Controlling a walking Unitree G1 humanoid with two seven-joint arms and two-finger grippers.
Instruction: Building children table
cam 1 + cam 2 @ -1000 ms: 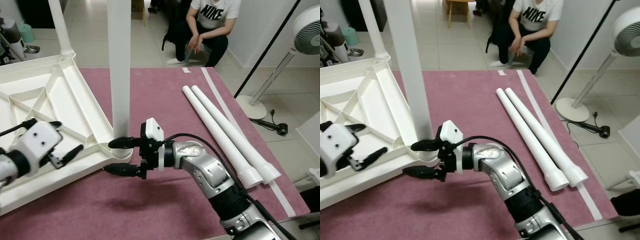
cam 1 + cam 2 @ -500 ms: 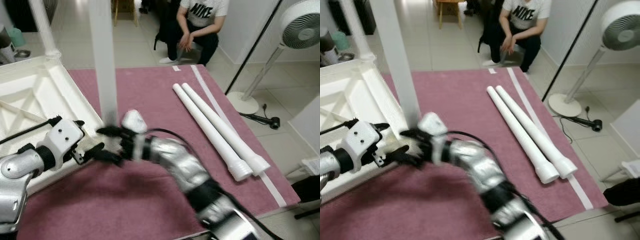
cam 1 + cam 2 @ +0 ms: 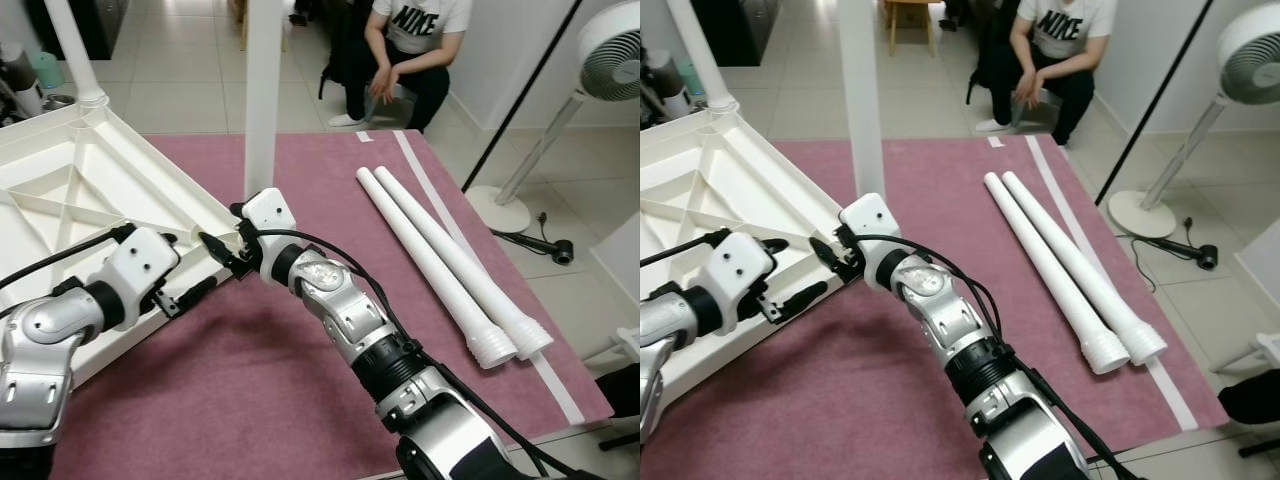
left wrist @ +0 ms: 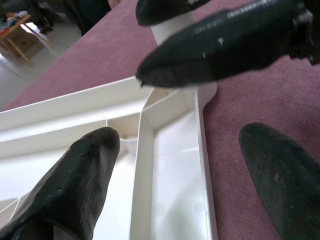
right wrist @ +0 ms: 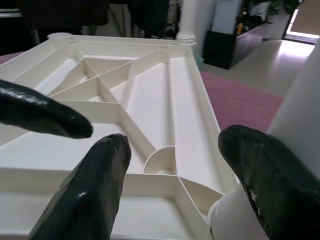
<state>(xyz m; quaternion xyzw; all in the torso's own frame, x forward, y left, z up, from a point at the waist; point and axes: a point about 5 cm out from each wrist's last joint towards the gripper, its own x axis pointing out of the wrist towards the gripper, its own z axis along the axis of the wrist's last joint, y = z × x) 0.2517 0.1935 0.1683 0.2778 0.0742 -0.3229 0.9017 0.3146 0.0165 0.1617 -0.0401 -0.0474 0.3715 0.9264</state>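
Observation:
The white table top [image 3: 70, 190] lies upside down on the maroon rug, ribs facing up. One white leg [image 3: 262, 90] stands upright in its near corner and another leg [image 3: 68, 50] in the far corner. Two loose legs [image 3: 440, 260] lie side by side on the rug to the right. My right gripper [image 3: 225, 240] is open at the near corner, right beside the upright leg's base [image 5: 300, 125]. My left gripper [image 3: 192, 262] is open too, facing that corner [image 4: 170, 125] from the other side, its fingertips close to the right gripper's finger [image 4: 225, 45].
A person [image 3: 415, 50] crouches on the tiled floor beyond the rug. A standing fan [image 3: 610, 50] with its cable and a slanted black pole [image 3: 520, 90] are at the right. Bare rug [image 3: 250, 380] lies in front of the table top.
The camera has barely shifted. My right arm has stretched forward and its gripper has moved at about the same height, staying near the leg's base. The left gripper has come closer to that corner.

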